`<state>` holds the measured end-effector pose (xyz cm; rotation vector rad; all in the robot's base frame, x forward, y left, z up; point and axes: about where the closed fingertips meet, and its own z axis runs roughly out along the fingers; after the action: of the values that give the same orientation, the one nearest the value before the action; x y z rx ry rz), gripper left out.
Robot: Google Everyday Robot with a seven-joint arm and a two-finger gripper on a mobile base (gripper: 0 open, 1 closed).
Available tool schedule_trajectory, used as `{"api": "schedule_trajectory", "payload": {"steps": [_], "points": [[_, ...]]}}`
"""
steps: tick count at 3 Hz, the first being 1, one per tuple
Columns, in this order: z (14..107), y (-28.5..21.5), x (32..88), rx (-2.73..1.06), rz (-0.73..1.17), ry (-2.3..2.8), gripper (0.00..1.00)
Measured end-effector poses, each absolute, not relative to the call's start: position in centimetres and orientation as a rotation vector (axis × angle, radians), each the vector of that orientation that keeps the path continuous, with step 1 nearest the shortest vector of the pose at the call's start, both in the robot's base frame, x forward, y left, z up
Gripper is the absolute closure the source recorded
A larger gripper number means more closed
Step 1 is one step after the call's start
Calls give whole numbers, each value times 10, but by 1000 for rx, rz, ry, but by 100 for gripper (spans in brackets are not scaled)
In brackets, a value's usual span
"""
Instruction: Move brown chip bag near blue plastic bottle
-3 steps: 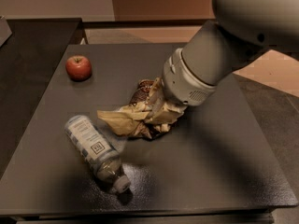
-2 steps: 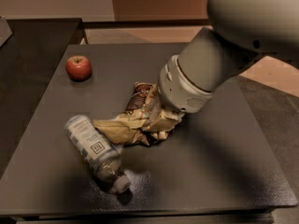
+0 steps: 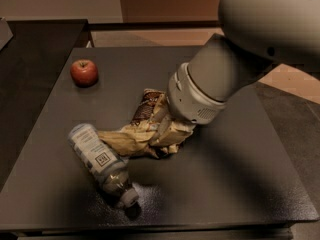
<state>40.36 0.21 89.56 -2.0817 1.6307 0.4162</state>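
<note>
And here's the gripper (image 3: 163, 129), down low over the middle of the dark table (image 3: 240, 179), coming in from the upper right on the end of that big grey arm (image 3: 215, 79). Its jaws are opening to release the brown chip bag (image 3: 125, 140): the foil is bunched and crumpled right around them, with a bit of grey finger peeking out among the folds. The bag runs both ways from the jaws. Its dark brown printed end sticks out just behind them, toward the far edge, and its tan-cream end trails along the tabletop to their left. That tan end reaches the blue plastic bottle (image 3: 97, 156), which lies on its side to the left of the jaws and slightly nearer the front edge (whether the foil presses on the bottle or only lies against it, I cannot tell). The bottle sits on a diagonal, with its base pointing up and away to the left. Its grey-white cap (image 3: 129, 198) points down toward the near edge, below and left of the jaws. Its label (image 3: 95, 151) faces up, small dark square logo showing. Far off to the upper left of the jaws, a red apple (image 3: 84, 72) stands upright, well apart from both bag and bottle.
</note>
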Motion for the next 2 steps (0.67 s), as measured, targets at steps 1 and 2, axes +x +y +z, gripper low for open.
{"api": "schedule_trajectory", "payload": {"steps": [1,2], "points": [[897,3,402,-2084,411,1627,12],[899,4,402,-2086,406,1624,0]]}}
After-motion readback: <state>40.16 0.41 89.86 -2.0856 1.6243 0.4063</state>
